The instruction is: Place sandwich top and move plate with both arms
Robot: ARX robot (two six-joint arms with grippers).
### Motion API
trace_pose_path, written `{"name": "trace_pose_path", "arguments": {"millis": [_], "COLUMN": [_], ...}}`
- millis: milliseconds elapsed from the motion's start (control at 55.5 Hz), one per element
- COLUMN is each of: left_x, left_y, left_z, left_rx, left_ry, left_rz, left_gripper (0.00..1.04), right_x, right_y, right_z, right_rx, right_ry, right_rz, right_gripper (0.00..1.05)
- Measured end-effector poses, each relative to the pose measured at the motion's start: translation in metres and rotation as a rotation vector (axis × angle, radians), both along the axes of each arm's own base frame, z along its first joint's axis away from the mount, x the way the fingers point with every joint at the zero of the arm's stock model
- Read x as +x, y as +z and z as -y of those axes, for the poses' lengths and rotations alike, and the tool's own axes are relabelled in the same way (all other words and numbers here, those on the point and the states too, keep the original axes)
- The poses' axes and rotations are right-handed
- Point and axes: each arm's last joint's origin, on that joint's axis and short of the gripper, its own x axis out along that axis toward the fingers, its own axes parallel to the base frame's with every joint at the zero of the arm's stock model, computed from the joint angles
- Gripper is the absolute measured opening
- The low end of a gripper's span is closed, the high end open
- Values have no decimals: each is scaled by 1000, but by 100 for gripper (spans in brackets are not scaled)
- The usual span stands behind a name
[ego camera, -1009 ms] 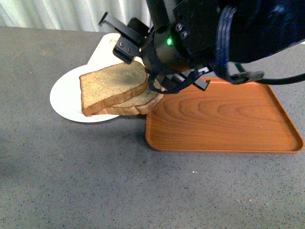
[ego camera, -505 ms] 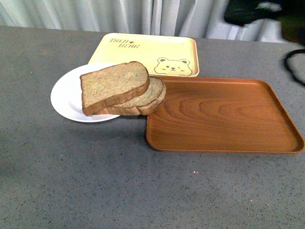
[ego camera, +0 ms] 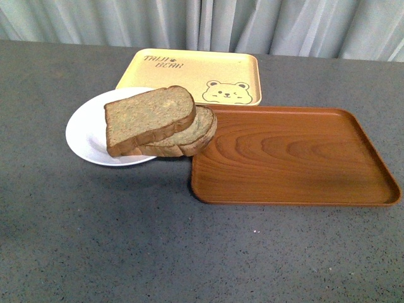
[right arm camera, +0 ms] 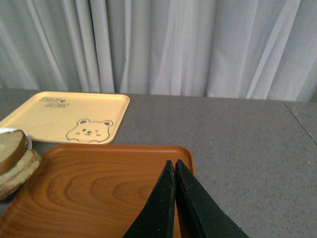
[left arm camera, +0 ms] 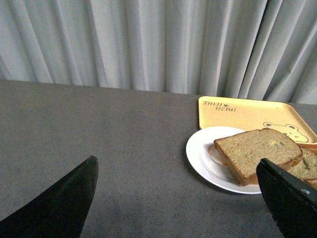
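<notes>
Left wrist view shows sandwich top on plate, beyond parted jaws.

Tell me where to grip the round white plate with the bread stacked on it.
Pinch the bare left rim of the round white plate, coming in low from the left. The brown bread slices overhang its right side toward the brown wooden tray, hiding that rim.

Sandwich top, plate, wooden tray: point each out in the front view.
sandwich top (ego camera: 148, 118), front view, middle of its upper face.
plate (ego camera: 85, 136), front view, bare left side.
wooden tray (ego camera: 297, 158), front view, centre of its floor.
</notes>
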Motion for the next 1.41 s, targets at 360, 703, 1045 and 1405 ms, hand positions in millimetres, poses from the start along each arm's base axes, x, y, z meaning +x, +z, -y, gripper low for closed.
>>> {"name": "trace_pose_path", "arguments": {"millis": [360,703,1045,1405], "left_x": [0,0,0,0], "left_y": [0,0,0,0], "left_z": [0,0,0,0], "left_rx": [0,0,0,0], "left_ry": [0,0,0,0], "left_rz": [0,0,0,0], "left_gripper": [96,96,96,96], "right_x": [-26,-41,-53,-61], "right_y": [-2,6,8,8], "right_z": [19,23,23,23], "right_rx": [-1,0,0,0], "right_ry": [18,-3,-4,-4], "right_rz": [-10,15,22,24], "right_gripper": [2,2,2,2]}}
